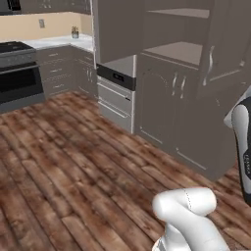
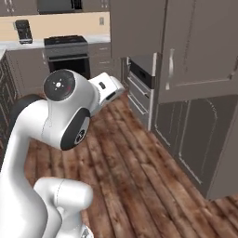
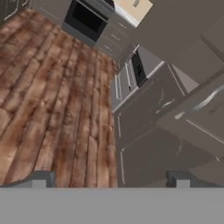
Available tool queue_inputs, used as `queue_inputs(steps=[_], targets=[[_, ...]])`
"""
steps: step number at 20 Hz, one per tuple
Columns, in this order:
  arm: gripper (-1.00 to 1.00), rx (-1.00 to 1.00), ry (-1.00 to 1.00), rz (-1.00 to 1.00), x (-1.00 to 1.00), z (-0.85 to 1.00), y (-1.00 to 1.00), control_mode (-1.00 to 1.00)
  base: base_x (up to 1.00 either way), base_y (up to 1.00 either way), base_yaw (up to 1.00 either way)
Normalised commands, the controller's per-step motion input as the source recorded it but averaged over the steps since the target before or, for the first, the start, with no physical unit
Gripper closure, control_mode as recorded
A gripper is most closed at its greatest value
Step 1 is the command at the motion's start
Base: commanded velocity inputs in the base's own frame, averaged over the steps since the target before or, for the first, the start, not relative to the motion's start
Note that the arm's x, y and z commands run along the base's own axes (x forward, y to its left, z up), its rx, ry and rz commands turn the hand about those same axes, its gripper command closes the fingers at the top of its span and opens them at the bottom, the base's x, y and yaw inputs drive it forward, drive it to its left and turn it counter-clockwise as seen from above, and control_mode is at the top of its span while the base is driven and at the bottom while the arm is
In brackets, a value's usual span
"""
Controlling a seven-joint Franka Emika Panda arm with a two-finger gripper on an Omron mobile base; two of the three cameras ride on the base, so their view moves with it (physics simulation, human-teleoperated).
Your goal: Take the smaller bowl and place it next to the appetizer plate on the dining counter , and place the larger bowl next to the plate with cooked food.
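The floor [image 1: 73,171] is reddish-brown wood plank with visible grain, faintly glossy. The cabinets [image 1: 162,108] look matt, smooth grey with metal handles [image 1: 210,63]. The stove [image 1: 19,73] has a dark, shiny front.

stove [image 1: 17,68] far left against back wall | cabinets [image 1: 186,112] right | wood floor [image 1: 63,166] between, before both

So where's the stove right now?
The stove sits at the far left of the left base view, across the wooden floor, against the back wall beside the grey drawers.
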Motion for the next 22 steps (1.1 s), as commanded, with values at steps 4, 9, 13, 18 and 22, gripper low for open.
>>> queue_inputs(steps=[4, 9, 13, 18, 22], targets=[[-1.0, 0.0, 0.0, 0.0, 0.0, 0.0, 0.0, 1.0, 0.71, 0.73, 0.1], [-1.0, 0.0, 0.0, 0.0, 0.0, 0.0, 0.0, 1.0, 1.0, 0.31, 0.03], [-1.0, 0.0, 0.0, 0.0, 0.0, 0.0, 0.0, 1.0, 1.0, 0.04, -0.01], [-1.0, 0.0, 0.0, 0.0, 0.0, 0.0, 0.0, 1.0, 0.71, -0.05, -0.16], [-1.0, 0.0, 0.0, 0.0, 0.0, 0.0, 0.0, 1.0, 0.5, -0.17, -0.25]])
